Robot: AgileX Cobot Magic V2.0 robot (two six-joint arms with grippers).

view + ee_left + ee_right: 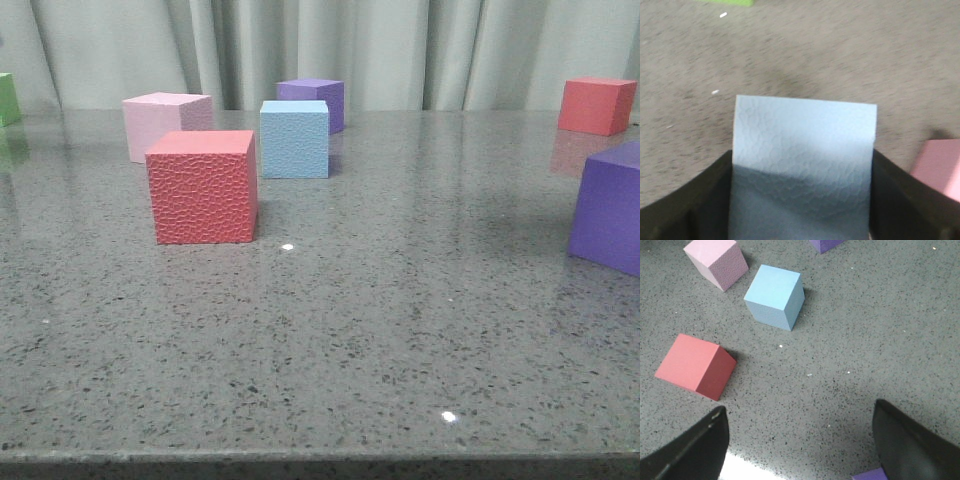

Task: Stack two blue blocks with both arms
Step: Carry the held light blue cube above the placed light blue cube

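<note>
Sky-blue foam: one blue block (805,165) was clamped between the left gripper (802,210) fingers, raised above the grey table (840,50). The second blue block (294,138) rested on the table just behind and right of the red cube (202,186). The right gripper (800,445) hung empty, fingers spread.

Cubes spread over the table (330,330) — cluster at left-centre, strays at the edges.
Nearest cube (202,186) sits front-left; behind it another (165,124), to its right a blue block (295,138) with one (312,101) behind. Far right: one (597,105) at back, one (610,205) nearer. The second blue block (802,165) sits between the left gripper (800,210) fingers.
</note>
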